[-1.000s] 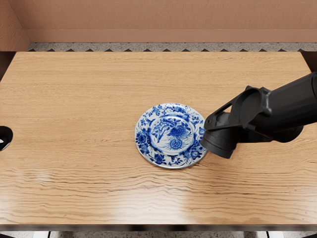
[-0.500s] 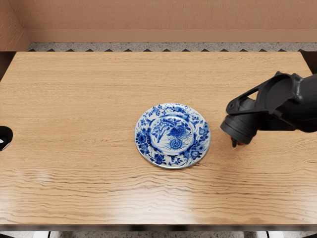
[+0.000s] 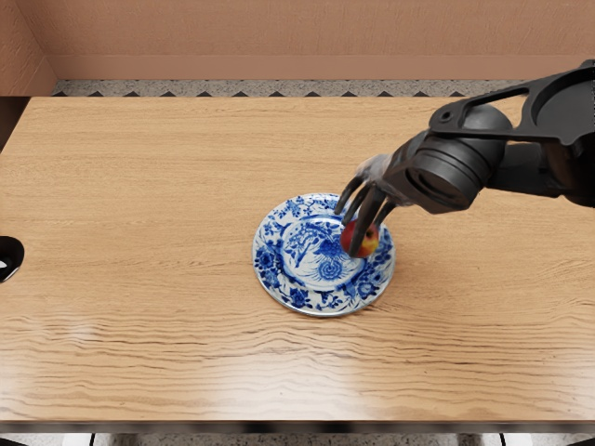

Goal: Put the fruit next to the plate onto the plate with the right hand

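We see our right hand (image 3: pixel 370 197) above the plate (image 3: pixel 288 279), its fingers (image 3: pixel 364 221) curled around the fruit (image 3: pixel 363 242), over the plate's right side. Our left hand (image 3: pixel 7 258) rests far left of the plate.

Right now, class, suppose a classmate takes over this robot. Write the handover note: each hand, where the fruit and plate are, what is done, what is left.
Right hand: reaches in from the right, fingers closed around the fruit.
Left hand: only a dark part shows at the left edge of the table; its state cannot be told.
Fruit: red and yellow, over the right part of the blue patterned plate. Whether it touches the plate cannot be told.
Done: fruit picked up and brought over the plate.
Left: set it down if needed, open the fingers, draw the arm back to the right.
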You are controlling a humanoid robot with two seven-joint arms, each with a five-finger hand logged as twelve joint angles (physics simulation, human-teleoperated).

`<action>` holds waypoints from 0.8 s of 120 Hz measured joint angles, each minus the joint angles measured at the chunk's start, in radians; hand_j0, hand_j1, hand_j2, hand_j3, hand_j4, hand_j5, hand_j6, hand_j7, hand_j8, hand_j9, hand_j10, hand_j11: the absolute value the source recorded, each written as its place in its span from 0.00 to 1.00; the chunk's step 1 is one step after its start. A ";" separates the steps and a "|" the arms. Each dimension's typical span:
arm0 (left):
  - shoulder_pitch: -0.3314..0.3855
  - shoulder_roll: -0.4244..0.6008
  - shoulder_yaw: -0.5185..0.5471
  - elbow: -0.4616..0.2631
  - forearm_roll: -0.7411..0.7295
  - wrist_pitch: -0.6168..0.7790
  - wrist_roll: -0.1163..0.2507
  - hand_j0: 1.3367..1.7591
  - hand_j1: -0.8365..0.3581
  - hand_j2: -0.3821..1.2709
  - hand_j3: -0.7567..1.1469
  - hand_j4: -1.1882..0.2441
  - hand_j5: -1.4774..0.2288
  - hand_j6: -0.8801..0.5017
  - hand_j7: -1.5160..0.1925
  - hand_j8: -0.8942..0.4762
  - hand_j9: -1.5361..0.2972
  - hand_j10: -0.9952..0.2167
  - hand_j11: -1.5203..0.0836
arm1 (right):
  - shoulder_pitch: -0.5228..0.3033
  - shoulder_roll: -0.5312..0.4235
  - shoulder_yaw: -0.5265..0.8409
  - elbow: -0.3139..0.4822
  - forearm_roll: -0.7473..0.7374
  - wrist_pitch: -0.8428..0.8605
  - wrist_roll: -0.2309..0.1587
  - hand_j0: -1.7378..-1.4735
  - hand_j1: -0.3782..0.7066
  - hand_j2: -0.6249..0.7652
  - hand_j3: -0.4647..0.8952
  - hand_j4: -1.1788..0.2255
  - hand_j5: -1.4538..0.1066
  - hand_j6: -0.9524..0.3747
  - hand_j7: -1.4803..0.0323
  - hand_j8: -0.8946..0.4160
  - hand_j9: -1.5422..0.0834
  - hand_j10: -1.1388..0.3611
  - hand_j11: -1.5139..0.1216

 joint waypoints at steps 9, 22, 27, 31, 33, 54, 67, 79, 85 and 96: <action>0.000 0.000 0.000 0.000 0.000 0.000 0.000 0.76 0.99 0.23 0.40 0.83 0.87 0.64 0.89 0.65 0.84 0.82 0.95 | -0.001 0.021 0.025 -0.002 -0.010 0.011 0.000 0.31 0.64 0.86 0.34 0.24 0.18 0.18 0.24 0.41 0.24 0.44 0.22; 0.000 0.000 0.000 0.000 0.000 0.000 0.000 0.76 0.99 0.23 0.40 0.83 0.87 0.64 0.89 0.65 0.84 0.82 0.95 | -0.004 0.041 0.042 -0.008 -0.024 0.018 0.000 0.31 0.69 0.86 0.34 0.24 0.18 0.13 0.24 0.42 0.24 0.42 0.23; 0.000 0.000 0.000 0.000 0.000 0.000 0.000 0.76 0.99 0.23 0.40 0.83 0.87 0.64 0.89 0.65 0.84 0.82 0.95 | -0.005 0.048 0.045 -0.010 -0.027 0.019 0.000 0.31 0.69 0.86 0.34 0.24 0.19 0.12 0.24 0.42 0.24 0.41 0.23; 0.000 0.000 0.000 0.000 0.000 0.000 0.000 0.76 0.99 0.23 0.40 0.83 0.87 0.64 0.89 0.65 0.84 0.82 0.95 | -0.006 0.051 0.046 -0.014 -0.031 0.017 0.000 0.31 0.64 0.81 0.34 0.30 0.26 0.18 0.31 0.43 0.31 0.43 0.29; 0.000 0.000 0.000 0.000 0.000 0.000 0.000 0.76 0.99 0.23 0.40 0.83 0.87 0.64 0.89 0.65 0.84 0.82 0.95 | -0.007 0.053 0.047 -0.018 -0.034 0.016 0.000 0.31 0.59 0.78 0.34 0.34 0.31 0.22 0.36 0.45 0.36 0.46 0.34; 0.000 0.000 0.000 0.000 0.000 0.000 0.000 0.76 0.99 0.23 0.40 0.83 0.87 0.64 0.89 0.65 0.84 0.82 0.95 | -0.023 0.045 0.072 -0.038 -0.057 0.016 0.000 0.30 0.28 0.59 0.34 0.62 0.66 0.50 0.71 0.57 0.69 0.62 0.67; 0.000 0.000 0.000 0.000 0.000 0.000 0.000 0.76 0.99 0.23 0.40 0.83 0.87 0.64 0.89 0.65 0.84 0.82 0.95 | -0.087 -0.108 0.226 -0.002 -0.098 0.138 0.000 0.30 0.19 0.53 0.34 0.70 0.76 0.58 0.81 0.61 0.79 0.67 0.77; 0.000 0.000 0.000 0.000 0.000 0.000 0.000 0.76 0.99 0.23 0.40 0.83 0.87 0.64 0.89 0.65 0.84 0.82 0.95 | -0.290 -0.359 0.532 -0.004 -0.159 0.421 0.000 0.30 0.13 0.50 0.34 0.75 0.82 0.63 0.87 0.63 0.84 0.70 0.82; -0.017 0.000 0.000 0.000 0.000 0.000 0.000 0.76 0.99 0.23 0.40 0.83 0.87 0.64 0.89 0.65 0.84 0.82 0.95 | -0.410 -0.456 0.685 -0.014 -0.172 0.577 0.000 0.30 0.12 0.49 0.34 0.76 0.84 0.64 0.89 0.64 0.86 0.71 0.84; -0.030 0.000 -0.013 -0.007 -0.001 -0.001 0.000 0.76 0.99 0.23 0.40 0.83 0.87 0.64 0.89 0.65 0.84 0.82 0.95 | -0.583 -0.599 0.872 -0.029 -0.179 0.754 0.000 0.30 0.09 0.47 0.34 0.79 0.87 0.66 0.91 0.65 0.89 0.72 0.86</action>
